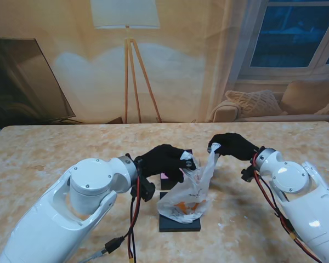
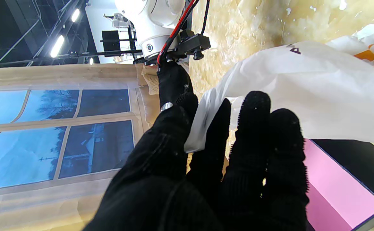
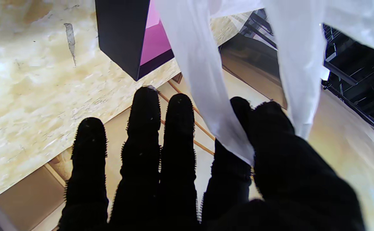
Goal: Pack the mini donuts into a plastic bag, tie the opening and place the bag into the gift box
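Observation:
A white plastic bag (image 1: 187, 193) with orange print hangs over the black gift box (image 1: 179, 223), whose inside is pink (image 2: 334, 179). My left hand (image 1: 163, 160) pinches one bag handle (image 2: 203, 128) between thumb and fingers. My right hand (image 1: 232, 145) is shut on the other handle (image 3: 212, 106), pulled up and to the right. Both handles are stretched apart above the bag. Orange shapes show through the bag's lower part; I cannot make out donuts clearly. In the right wrist view the box (image 3: 126, 35) lies beyond the fingers (image 3: 147, 128).
The marble-patterned table (image 1: 55, 148) spreads around the box. A printed backdrop with a floor lamp (image 1: 129, 66) and sofa stands behind the far edge. Cables (image 1: 132, 219) hang from my left forearm near the box.

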Robot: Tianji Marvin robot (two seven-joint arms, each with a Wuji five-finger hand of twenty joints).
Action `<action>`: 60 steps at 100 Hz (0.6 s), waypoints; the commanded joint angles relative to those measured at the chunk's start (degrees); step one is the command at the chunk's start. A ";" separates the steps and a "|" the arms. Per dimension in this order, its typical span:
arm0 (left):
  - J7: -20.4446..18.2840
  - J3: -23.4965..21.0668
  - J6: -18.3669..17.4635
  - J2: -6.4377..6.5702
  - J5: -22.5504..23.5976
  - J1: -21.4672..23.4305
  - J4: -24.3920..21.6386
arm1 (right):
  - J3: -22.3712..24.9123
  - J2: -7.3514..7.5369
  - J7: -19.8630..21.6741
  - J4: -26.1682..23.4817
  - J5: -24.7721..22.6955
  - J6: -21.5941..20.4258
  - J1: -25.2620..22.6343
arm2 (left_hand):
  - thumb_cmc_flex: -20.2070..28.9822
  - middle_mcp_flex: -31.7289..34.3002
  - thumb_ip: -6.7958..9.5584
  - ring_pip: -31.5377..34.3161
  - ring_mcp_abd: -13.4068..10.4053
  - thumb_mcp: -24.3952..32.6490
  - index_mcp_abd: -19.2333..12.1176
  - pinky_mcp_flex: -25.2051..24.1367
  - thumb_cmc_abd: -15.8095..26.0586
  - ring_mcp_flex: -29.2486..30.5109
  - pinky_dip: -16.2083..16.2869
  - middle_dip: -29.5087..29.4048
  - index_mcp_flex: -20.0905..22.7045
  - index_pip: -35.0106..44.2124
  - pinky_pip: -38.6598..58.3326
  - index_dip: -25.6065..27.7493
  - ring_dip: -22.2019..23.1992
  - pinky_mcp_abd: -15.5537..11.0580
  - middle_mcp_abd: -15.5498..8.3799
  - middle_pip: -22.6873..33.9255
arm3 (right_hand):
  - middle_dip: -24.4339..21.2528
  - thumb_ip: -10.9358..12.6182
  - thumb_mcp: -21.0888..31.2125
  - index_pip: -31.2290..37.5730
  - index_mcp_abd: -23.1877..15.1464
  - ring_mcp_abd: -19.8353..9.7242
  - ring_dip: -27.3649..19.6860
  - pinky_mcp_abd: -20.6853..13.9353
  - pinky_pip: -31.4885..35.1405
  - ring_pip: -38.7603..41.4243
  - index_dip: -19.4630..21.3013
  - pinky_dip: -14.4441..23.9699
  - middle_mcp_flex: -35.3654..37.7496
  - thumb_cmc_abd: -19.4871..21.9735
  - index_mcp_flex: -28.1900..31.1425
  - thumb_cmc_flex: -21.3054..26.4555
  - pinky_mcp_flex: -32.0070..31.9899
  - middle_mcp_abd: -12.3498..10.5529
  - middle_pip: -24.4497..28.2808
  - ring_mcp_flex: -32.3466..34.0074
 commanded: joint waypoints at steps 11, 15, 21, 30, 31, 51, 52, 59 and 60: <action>-3.14 -0.41 -1.49 0.76 0.25 -0.50 0.19 | 0.10 -0.69 -0.41 -2.21 -0.23 -2.86 -1.75 | 0.43 1.02 -0.84 0.67 0.02 -0.49 -2.19 -1.16 -1.17 0.83 1.64 0.10 1.61 1.28 0.90 0.51 1.05 -0.13 -0.84 0.08 | 2.09 2.45 -2.01 2.59 -1.39 -2.27 3.02 -0.09 1.91 4.92 3.98 1.62 0.96 5.99 2.89 2.29 1.05 -2.14 3.44 1.47; -3.61 -0.53 -1.86 0.90 0.32 -0.51 0.32 | 0.24 -0.71 -0.55 -2.76 0.09 -3.33 -2.14 | 0.15 0.99 -0.88 0.62 -0.01 -0.59 -2.28 -1.43 -1.25 0.81 1.72 0.06 1.60 1.26 0.90 0.47 1.05 -0.07 -0.92 0.04 | 2.37 2.52 -2.50 2.38 -1.43 -2.35 3.27 -0.21 1.86 5.62 4.67 1.72 0.95 6.37 2.88 2.44 1.29 -2.32 3.83 1.48; -4.05 -0.81 -2.41 1.03 0.28 -0.42 0.53 | 0.46 -0.75 -0.91 -3.50 0.44 -4.13 -2.67 | -0.22 0.98 -0.88 0.63 -0.12 -0.64 -2.43 -1.69 -1.34 0.85 1.93 0.02 1.57 1.22 1.01 0.41 1.09 -0.02 -1.02 0.01 | 2.50 2.64 -2.58 2.44 -1.33 -2.58 3.39 -0.39 2.09 6.01 5.10 1.83 1.13 6.89 2.89 2.45 1.82 -2.52 4.08 1.80; -4.64 -1.40 -3.61 1.19 0.03 -0.20 0.92 | 0.91 -0.79 -1.39 -4.68 0.76 -4.96 -3.30 | -0.64 0.83 -0.85 0.71 -0.19 -0.53 -2.57 -1.99 -1.53 0.76 2.27 -0.03 1.43 1.11 1.15 0.28 1.27 -0.08 -1.25 -0.04 | 2.81 2.76 -2.82 2.57 -1.25 -2.86 3.66 -0.71 2.16 6.79 6.05 1.86 1.14 7.62 2.68 2.60 2.17 -2.64 4.57 2.24; -4.69 -1.46 -3.75 1.20 0.01 -0.17 0.95 | 0.97 -0.80 -1.43 -4.80 0.80 -5.03 -3.35 | -0.72 0.76 -0.85 0.75 -0.25 -0.50 -2.62 -2.10 -1.54 0.70 2.36 -0.03 1.37 1.07 1.19 0.24 1.33 -0.09 -1.30 -0.06 | 2.83 2.77 -2.83 2.57 -1.26 -2.89 3.68 -0.74 2.16 6.84 6.12 1.87 1.15 7.65 2.66 2.62 2.18 -2.67 4.62 2.25; -6.81 -1.94 -7.26 1.51 -2.00 -0.13 2.29 | 1.70 -0.95 -1.38 -7.35 3.00 -4.64 -4.08 | -4.96 -2.84 -2.01 0.10 -0.94 5.17 -3.18 -4.48 -3.36 -1.37 6.61 -0.52 -1.54 -4.31 0.10 -0.78 3.66 -0.22 -2.00 -2.43 | 3.71 3.06 -3.77 2.25 -0.76 -3.07 4.36 -0.94 2.44 8.67 7.99 2.02 1.26 8.31 2.67 3.19 2.64 -2.71 6.04 2.47; -7.15 -1.92 -7.46 1.58 -2.10 -0.20 2.44 | 1.73 -0.96 -1.38 -7.47 3.12 -4.59 -4.12 | -5.34 -3.59 -2.06 -0.01 -1.00 5.35 -3.14 -4.86 -3.27 -1.77 6.64 -0.64 -2.46 -5.38 -0.04 -1.33 3.67 -0.23 -1.97 -2.83 | 3.74 3.07 -3.79 2.25 -0.70 -3.01 4.38 -0.96 2.44 8.73 8.02 2.02 1.26 8.33 2.68 3.19 2.62 -2.72 6.09 2.47; -8.33 -1.84 -8.62 1.82 -2.48 -0.36 3.11 | 1.86 -0.98 -1.35 -8.04 3.46 -4.49 -4.32 | -8.57 -5.90 -2.87 -0.06 -0.96 9.59 -3.19 -5.77 -3.45 -2.96 7.26 -0.70 -4.12 -11.06 -0.50 -1.12 4.21 -0.31 -1.60 -4.06 | 3.91 3.13 -3.93 2.25 -0.49 -3.08 4.59 -0.89 2.63 9.27 8.15 2.11 1.39 8.26 2.84 3.23 2.87 -2.76 6.44 2.71; -8.37 -1.85 -8.72 1.83 -2.50 -0.33 3.15 | 1.87 -0.97 -1.35 -8.09 3.46 -4.52 -4.33 | -8.57 -5.90 -2.87 -0.06 -0.96 9.59 -3.19 -5.77 -3.45 -2.96 7.26 -0.70 -4.12 -11.06 -0.50 -1.12 4.21 -0.31 -1.60 -4.06 | 3.94 3.14 -3.94 2.25 -0.47 -3.10 4.61 -0.87 2.64 9.33 8.16 2.12 1.46 8.25 2.87 3.23 2.88 -2.78 6.50 2.74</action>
